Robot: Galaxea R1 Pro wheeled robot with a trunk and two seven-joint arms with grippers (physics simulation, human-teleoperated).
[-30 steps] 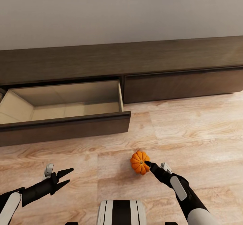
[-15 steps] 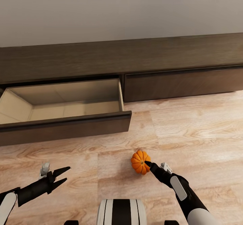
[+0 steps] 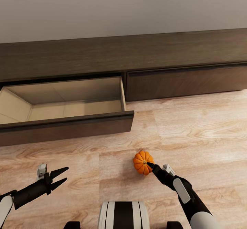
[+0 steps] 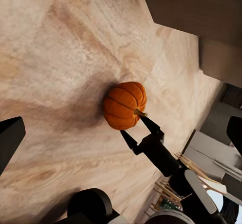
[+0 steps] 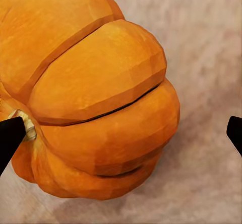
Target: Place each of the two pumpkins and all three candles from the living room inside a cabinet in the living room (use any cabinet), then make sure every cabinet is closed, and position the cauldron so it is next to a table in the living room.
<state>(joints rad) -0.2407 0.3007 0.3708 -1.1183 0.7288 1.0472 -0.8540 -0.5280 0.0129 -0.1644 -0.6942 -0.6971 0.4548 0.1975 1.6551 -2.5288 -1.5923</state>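
Note:
One orange pumpkin (image 3: 142,161) lies on the wooden floor in front of me, stem turned toward my right arm. My right gripper (image 3: 151,165) is open at the pumpkin's near side. In the right wrist view the pumpkin (image 5: 96,93) sits between the two spread fingertips (image 5: 10,138), one of them against the stem. The left wrist view shows the same pumpkin (image 4: 124,104) with the right gripper (image 4: 138,133) at its stem. My left gripper (image 3: 61,174) hovers open and empty over the floor at the lower left. The dark-brown cabinet (image 3: 144,55) runs along the wall.
The cabinet's left drawer (image 3: 68,126) is pulled out over the floor, its beige inside empty as far as I see. The right drawer front (image 3: 187,81) is shut. Bare wooden floor (image 3: 199,129) lies to the right and between the drawer and the pumpkin.
My left arm has drawn back to the left. The view has tilted a little, so the cabinet sits higher. The right gripper stays at the pumpkin's stem.

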